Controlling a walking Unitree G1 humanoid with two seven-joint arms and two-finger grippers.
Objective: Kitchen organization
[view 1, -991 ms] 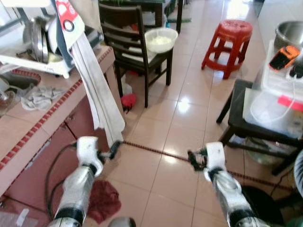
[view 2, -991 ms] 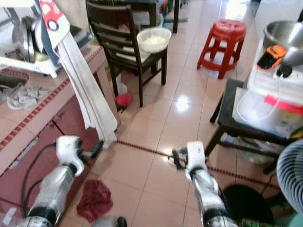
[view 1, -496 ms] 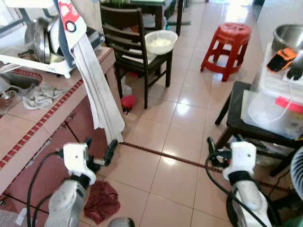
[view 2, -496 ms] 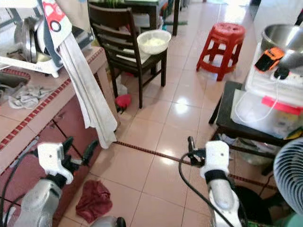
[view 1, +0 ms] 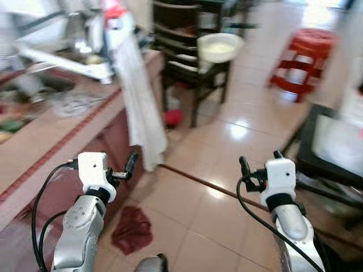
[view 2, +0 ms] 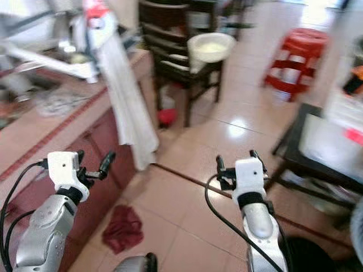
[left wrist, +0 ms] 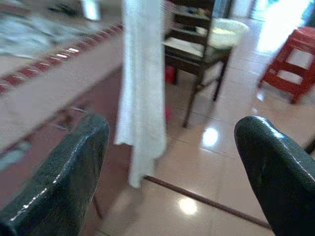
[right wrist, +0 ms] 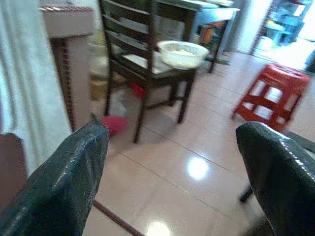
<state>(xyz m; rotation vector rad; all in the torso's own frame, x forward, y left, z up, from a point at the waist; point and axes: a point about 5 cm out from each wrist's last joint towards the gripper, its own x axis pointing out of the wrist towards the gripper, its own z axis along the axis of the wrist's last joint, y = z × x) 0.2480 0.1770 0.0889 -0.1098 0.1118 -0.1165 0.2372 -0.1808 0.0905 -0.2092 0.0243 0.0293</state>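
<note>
With both your left gripper (left wrist: pixel 170 162) and right gripper (right wrist: pixel 170 167) spread and empty, the white cloth (view 1: pixel 138 107) hung from the table (view 1: pixel 54 133) edge, probably light and limp, best pinched at its lower hem.

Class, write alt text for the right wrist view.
Two open black fingers frame a dark wooden chair with a white bowl on its seat. A red stool stands beyond on shiny tiles.
</note>
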